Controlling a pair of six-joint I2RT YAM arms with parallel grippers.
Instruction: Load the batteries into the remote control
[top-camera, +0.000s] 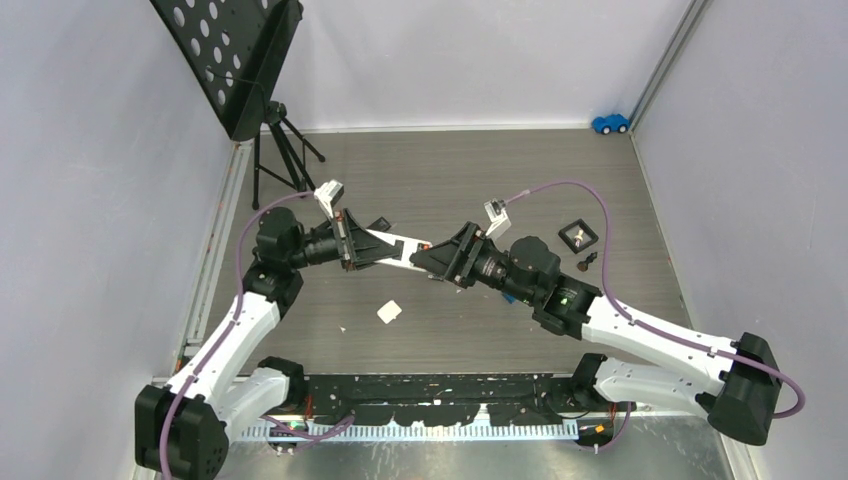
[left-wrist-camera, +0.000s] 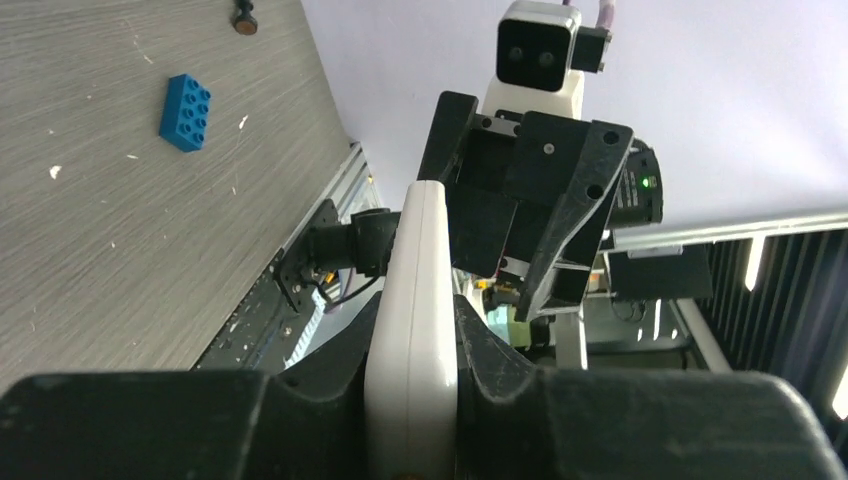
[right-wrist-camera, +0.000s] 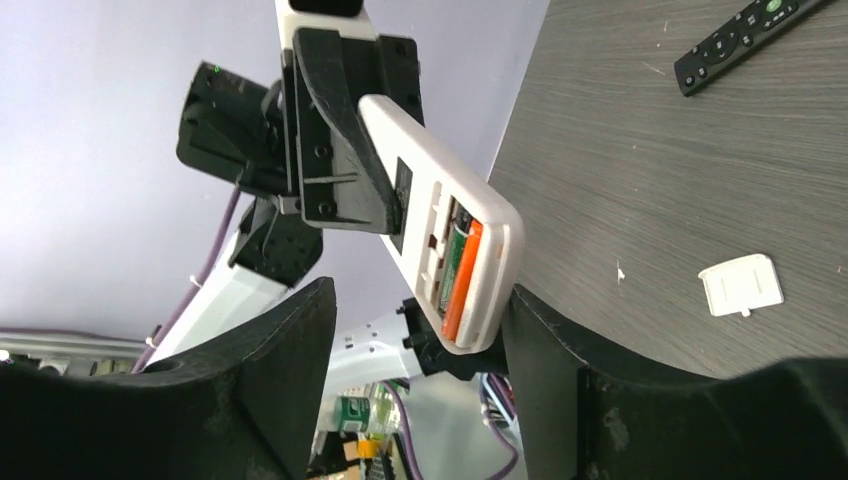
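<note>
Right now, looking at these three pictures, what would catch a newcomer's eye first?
A white remote is held in mid-air above the table, the left gripper shut on it. Its open bay shows an orange battery and a green battery side by side, with the right gripper open around that end. The white cover lies loose on the table.

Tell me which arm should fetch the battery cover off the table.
Right. The left jaws are clamped on the white remote, batteries already seated; the right jaws stand open around its end, holding nothing, so likely free to reach the cover.
</note>
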